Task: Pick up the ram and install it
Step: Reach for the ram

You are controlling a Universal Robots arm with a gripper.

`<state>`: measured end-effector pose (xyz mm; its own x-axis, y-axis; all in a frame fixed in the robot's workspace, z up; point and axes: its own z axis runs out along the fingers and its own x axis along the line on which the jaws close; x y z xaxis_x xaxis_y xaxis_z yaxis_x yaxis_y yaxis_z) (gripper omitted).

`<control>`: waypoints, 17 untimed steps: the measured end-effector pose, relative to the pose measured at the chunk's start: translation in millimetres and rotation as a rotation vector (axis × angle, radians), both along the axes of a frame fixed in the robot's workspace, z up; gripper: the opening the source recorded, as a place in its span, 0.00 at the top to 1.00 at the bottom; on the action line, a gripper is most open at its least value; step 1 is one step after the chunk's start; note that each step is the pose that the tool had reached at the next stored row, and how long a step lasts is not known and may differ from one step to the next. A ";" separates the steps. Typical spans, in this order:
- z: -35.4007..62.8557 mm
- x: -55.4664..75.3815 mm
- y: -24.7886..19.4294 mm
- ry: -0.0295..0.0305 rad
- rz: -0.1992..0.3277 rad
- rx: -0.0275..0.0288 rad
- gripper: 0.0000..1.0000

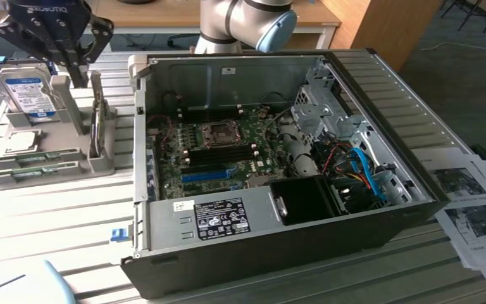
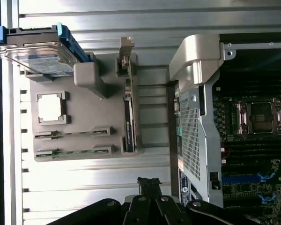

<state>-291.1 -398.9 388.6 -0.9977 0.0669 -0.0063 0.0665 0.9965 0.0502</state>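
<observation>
Ram [image 2: 128,122]: light, stiff, fragile board standing on edge in grey holder [image 2: 86,110], best gripped across its long edges; end effector [image 1: 79,75] closed, empty, hovering above.

Closed fingers [image 2: 149,183] hang over the slatted bench [image 2: 84,183]. Beside the open computer case [image 2: 196,140], a grey holder [image 2: 84,117] carries an expansion card on edge, two ram sticks [image 2: 72,153], a hard drive [image 2: 42,58] and a processor chip [image 2: 50,107].

Grey arm [image 1: 226,22], black gripper [image 1: 76,69]
The arm has silver-grey rounded joints and a light blue cap [image 1: 275,30]; the black gripper carries white lettering and silver screws.
</observation>
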 end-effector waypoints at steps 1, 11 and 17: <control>0.0 -2.8 0.0 0.0000 0.000 0.0001 0.91; -0.1 -29.2 0.0 -0.0001 0.000 0.0000 0.91; -0.1 -43.5 0.0 0.0000 0.000 0.0000 0.91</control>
<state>-334.6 -398.8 388.5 -0.9977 0.0669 -0.0063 0.0665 0.9965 0.0502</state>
